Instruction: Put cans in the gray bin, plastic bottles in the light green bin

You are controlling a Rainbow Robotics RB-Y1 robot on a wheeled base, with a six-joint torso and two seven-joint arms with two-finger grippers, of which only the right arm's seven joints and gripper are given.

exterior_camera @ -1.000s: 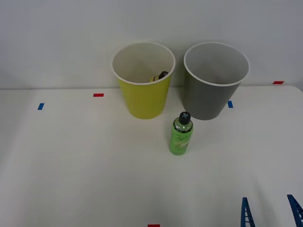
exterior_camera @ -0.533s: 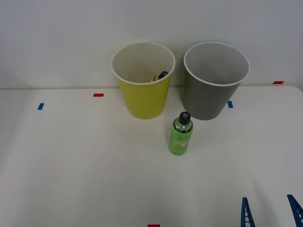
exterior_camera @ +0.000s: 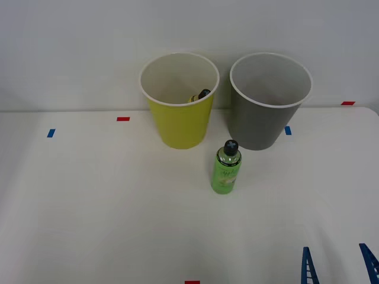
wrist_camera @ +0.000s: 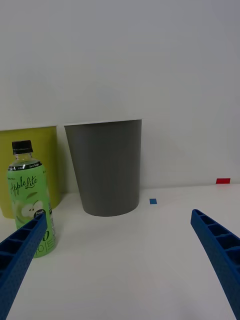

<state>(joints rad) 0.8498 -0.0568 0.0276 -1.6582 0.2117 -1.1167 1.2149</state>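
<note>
A bright green plastic bottle (exterior_camera: pixel 226 168) (wrist_camera: pixel 31 200) with a black cap stands upright on the white table, just in front of the two bins. The light green bin (exterior_camera: pixel 179 100) (wrist_camera: pixel 44 165) stands at the back, with a dark-capped yellowish bottle (exterior_camera: pixel 199 96) lying inside it. The gray bin (exterior_camera: pixel 269 101) (wrist_camera: pixel 106 167) stands to its right. My right gripper (exterior_camera: pixel 337 266) (wrist_camera: pixel 120 260) is open at the table's near right, well short of the green bottle, with nothing between its blue fingers. No can is in view.
Small red tape marks (exterior_camera: pixel 122 119) and blue tape marks (exterior_camera: pixel 51 133) dot the white table (exterior_camera: pixel 95 207). A pale wall rises right behind the bins. The table's right edge runs well to the right of the gray bin.
</note>
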